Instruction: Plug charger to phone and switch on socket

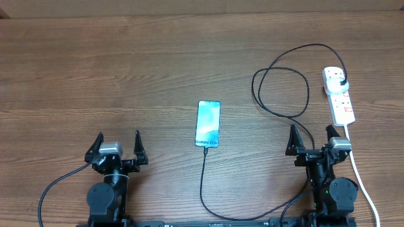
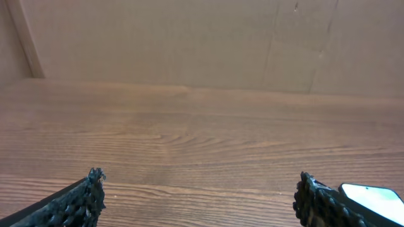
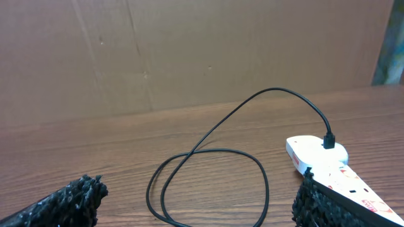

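The phone (image 1: 207, 123) lies face up mid-table, light blue screen showing. The thin black charger cable (image 1: 203, 183) meets the phone's near end, runs along the front edge, then loops (image 1: 281, 88) up to a plug seated in the white socket strip (image 1: 339, 94) at far right. My left gripper (image 1: 118, 144) is open and empty at front left; the phone's corner (image 2: 377, 198) shows past its right finger. My right gripper (image 1: 312, 137) is open and empty just in front of the strip (image 3: 328, 167), with the cable loop (image 3: 208, 183) on the table beyond its fingers (image 3: 199, 195).
The strip's white cord (image 1: 363, 180) trails toward the front right edge beside my right arm. A brown cardboard wall (image 2: 202, 44) stands behind the table.
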